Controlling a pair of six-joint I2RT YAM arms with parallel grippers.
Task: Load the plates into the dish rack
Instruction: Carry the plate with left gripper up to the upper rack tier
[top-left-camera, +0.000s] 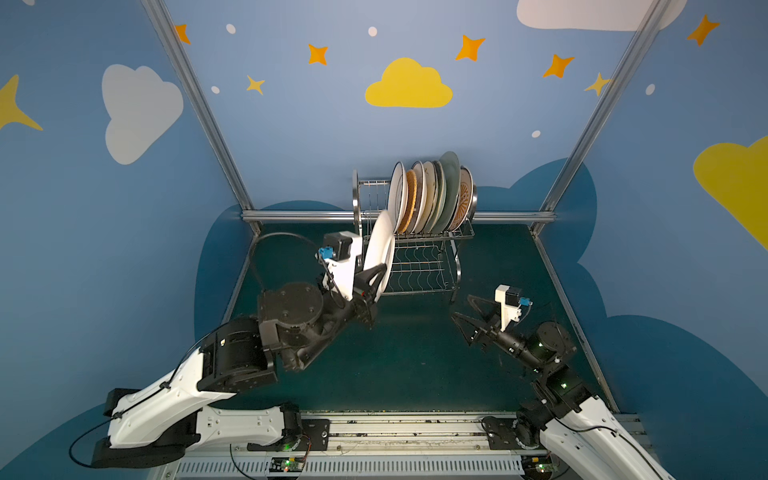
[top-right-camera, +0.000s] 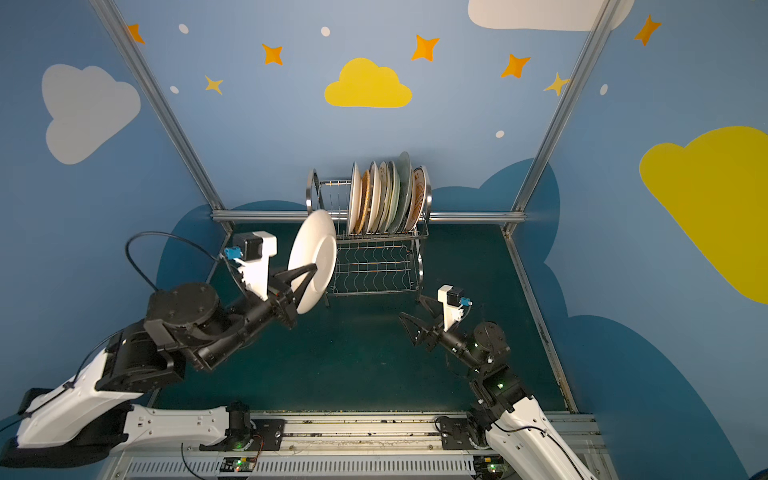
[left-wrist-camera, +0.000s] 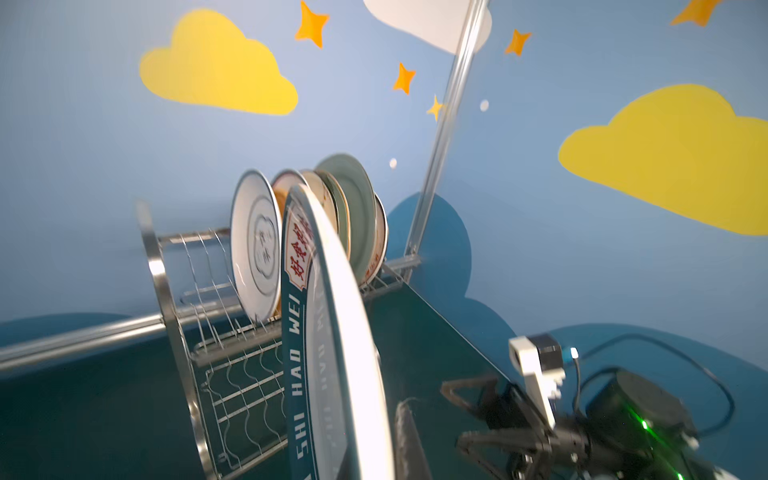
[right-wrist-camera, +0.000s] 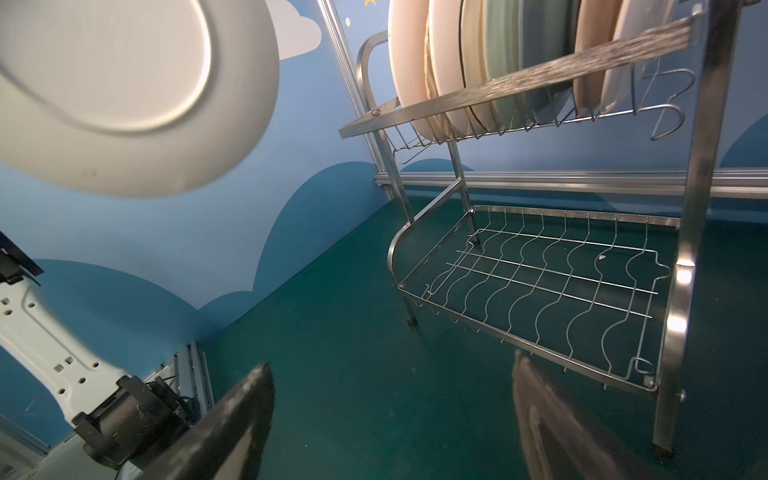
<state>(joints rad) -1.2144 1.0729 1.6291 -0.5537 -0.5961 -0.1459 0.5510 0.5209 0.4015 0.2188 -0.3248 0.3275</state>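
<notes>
Item: plate (top-right-camera: 316, 237), on edge, rim clamped in my left gripper (top-right-camera: 309, 272), just in front of the dish rack (top-left-camera: 355, 199). My right gripper (top-left-camera: 462, 307): fingers wide, empty. Step: slotting. Next, I judge: align with a free upper slot beside the racked plates (top-left-camera: 428, 195), then lower.

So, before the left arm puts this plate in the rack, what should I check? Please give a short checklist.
1. left gripper shut on the teal-rimmed plate: ok.
2. Plate held on edge like the racked plates: ok.
3. free slots in the dish rack, left of the racked plates: ok.
4. Plate's rim over a free slot: not ok, it hangs in front of the rack.
5. right gripper open, clear of the rack: ok.
</notes>
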